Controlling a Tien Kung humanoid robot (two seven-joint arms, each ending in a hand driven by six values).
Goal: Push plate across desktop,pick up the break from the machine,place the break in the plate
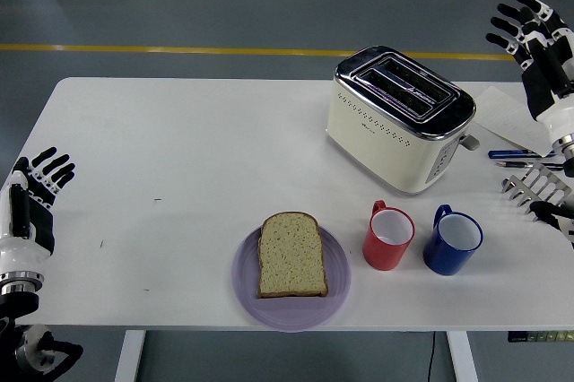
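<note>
- Grey floor surrounds the white worktop [179, 149]; a brown bread slice [291, 255] lies flat on the round purple plate [245, 276] near its front edge, so delivery looks complete.
- Both the left hand [34, 198] and right hand [536, 39] hang clear at the side edges, fingers spread, grasping nothing.

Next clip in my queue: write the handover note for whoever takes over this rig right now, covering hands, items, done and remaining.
Left robot hand: open, empty, at the table's left edge.
Right robot hand: open, empty, raised at the far right, clear of everything.
Slice of brown bread: lies flat on the round purple plate near the front edge.
Cream and chrome toaster: both slots look empty.
Red mug and blue mug stand right of the plate.
Done: bread is on the plate. Left: apparently nothing.
</note>
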